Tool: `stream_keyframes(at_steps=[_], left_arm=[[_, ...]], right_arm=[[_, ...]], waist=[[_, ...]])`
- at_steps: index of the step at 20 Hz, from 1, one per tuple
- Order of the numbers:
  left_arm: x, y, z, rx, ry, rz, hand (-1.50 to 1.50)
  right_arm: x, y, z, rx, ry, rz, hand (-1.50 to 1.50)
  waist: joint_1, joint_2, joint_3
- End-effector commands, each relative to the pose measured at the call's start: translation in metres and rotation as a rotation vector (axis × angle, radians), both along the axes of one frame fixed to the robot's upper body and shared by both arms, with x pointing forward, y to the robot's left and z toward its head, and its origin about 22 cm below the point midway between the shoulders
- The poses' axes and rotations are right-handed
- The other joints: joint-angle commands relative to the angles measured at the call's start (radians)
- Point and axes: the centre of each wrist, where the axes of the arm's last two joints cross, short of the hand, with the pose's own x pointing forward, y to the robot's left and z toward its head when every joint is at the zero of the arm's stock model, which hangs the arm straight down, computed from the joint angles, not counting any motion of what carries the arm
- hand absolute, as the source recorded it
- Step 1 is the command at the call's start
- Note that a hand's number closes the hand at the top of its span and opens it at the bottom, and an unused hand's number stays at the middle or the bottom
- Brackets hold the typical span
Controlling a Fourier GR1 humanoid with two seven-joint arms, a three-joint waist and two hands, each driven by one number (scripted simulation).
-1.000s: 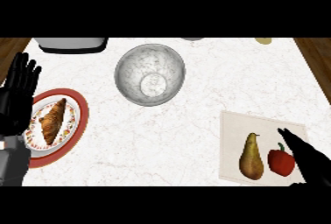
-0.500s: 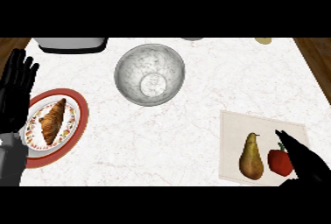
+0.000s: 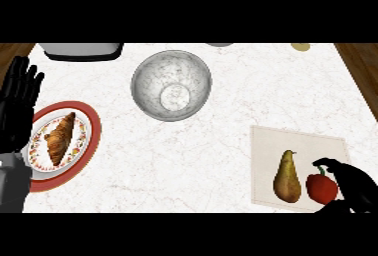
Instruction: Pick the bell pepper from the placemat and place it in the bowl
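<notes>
White counter (image 3: 221,130), steel bowl (image 3: 171,85) up top, croissant plate (image 3: 81,145) at left, placemat (image 3: 295,145) lower right. Pear (image 3: 287,177) lies on mat, red pepper (image 3: 321,188) just beside it on the mat's right. My right hand (image 3: 353,186) curls round pepper, fingers over its top. My left hand (image 3: 18,102) rests spread at left edge

Kitchen setting. The white marble-patterned table (image 3: 221,145) with wooden edges carries tableware and food: a round grey metal bowl (image 3: 171,92) near its middle; to the left of the bowl, a red-rimmed patterned plate (image 3: 83,131) holding a golden-brown croissant (image 3: 59,138); to the lower right of the bowl, a beige rectangular placemat (image 3: 303,147) bearing a yellow-green pear (image 3: 287,177) and a red bell pepper (image 3: 321,187).
</notes>
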Motion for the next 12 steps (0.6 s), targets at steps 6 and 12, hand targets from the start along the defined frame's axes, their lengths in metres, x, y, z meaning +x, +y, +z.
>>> stream_keyframes(at_steps=[6,12], left_arm=[[0.003,-0.005,0.004,-0.004,0.009,0.015,0.0],[-0.002,0.01,0.005,-0.012,0.018,0.041,0.0]], right_arm=[[-0.011,0.012,0.003,-0.042,-0.092,0.045,1.5],[-0.051,0.038,0.0,-0.087,-0.03,-0.228,1.5]], waist=[[-0.003,0.001,0.004],[-0.023,-0.003,0.002]])
